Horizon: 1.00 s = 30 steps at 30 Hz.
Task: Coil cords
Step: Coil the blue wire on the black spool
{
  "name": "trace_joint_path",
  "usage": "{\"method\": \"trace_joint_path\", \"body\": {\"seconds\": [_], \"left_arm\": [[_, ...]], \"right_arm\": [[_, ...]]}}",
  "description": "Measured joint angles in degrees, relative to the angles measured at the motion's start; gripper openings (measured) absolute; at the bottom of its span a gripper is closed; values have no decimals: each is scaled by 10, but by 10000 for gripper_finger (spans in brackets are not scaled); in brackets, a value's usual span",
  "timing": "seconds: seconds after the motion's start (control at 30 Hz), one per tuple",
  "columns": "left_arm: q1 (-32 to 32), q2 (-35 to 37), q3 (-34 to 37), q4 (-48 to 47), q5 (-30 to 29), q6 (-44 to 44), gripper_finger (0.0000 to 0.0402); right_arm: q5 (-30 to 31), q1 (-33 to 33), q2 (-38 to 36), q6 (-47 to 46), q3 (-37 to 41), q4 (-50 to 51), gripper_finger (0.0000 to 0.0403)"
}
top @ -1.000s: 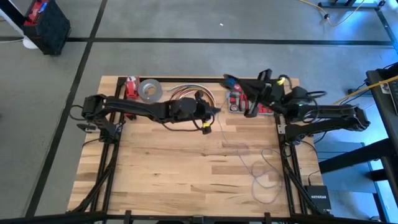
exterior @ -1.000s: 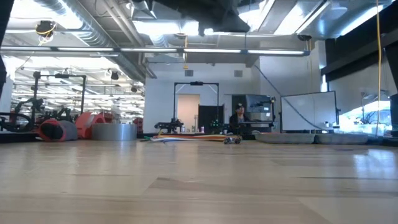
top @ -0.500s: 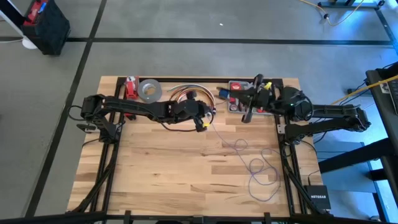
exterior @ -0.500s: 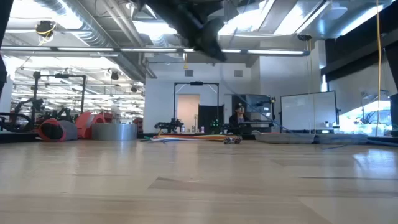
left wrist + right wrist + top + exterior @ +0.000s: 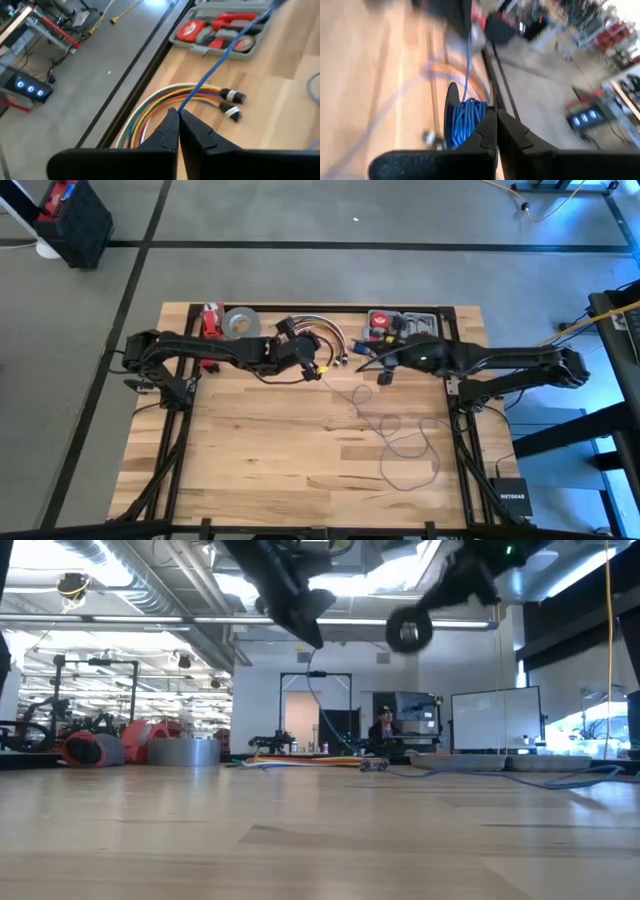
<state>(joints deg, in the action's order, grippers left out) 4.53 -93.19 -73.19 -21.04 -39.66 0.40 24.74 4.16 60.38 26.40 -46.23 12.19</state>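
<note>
A wooden worktop [image 5: 260, 450] is seen, with both arms raised over its far edge. A grey tool case [image 5: 405, 328] lies at the far edge toward the right corner, with an arched bundle of coloured cables [image 5: 322, 332] beside it and a tape roll [image 5: 239, 324] further left. The cords [image 5: 405, 442] are spread in loose loops near the right edge, with one strand drawn up to the left gripper [image 5: 178, 114], which is pinched shut on it. A small blue coil [image 5: 465, 120] is clamped in the closed right gripper [image 5: 496, 114].

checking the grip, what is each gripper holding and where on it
Left gripper pinches the blue cord along its run; right gripper clamps the wound coil.
</note>
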Motion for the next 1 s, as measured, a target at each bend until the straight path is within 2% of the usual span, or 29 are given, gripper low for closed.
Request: {"method": "trace_joint_path", "body": {"seconds": [0.27, 0.43, 0.5, 0.6, 0.77, 1.0], "left_arm": [[-19, 15, -1, 54, 64, 9, 0], [-27, 12, -1, 128, 167, 29, 0], [-30, 10, -1, 149, 183, 34, 0], [-33, 3, -1, 173, 187, 35, 0], [-29, -13, -2, 205, 193, 42, 0], [-28, -20, -2, 217, 188, 44, 0]], "right_arm": [[62, 7, 106, 6, 1, -6, 3], [78, 34, 157, -19, 1, -80, 3], [75, 47, 167, -28, 1, -121, 3], [48, 61, 172, -39, 1, -196, 3], [-39, 68, 170, -82, 2, -323, 3], [-105, 68, 170, -129, 1, -429, 3]]}}
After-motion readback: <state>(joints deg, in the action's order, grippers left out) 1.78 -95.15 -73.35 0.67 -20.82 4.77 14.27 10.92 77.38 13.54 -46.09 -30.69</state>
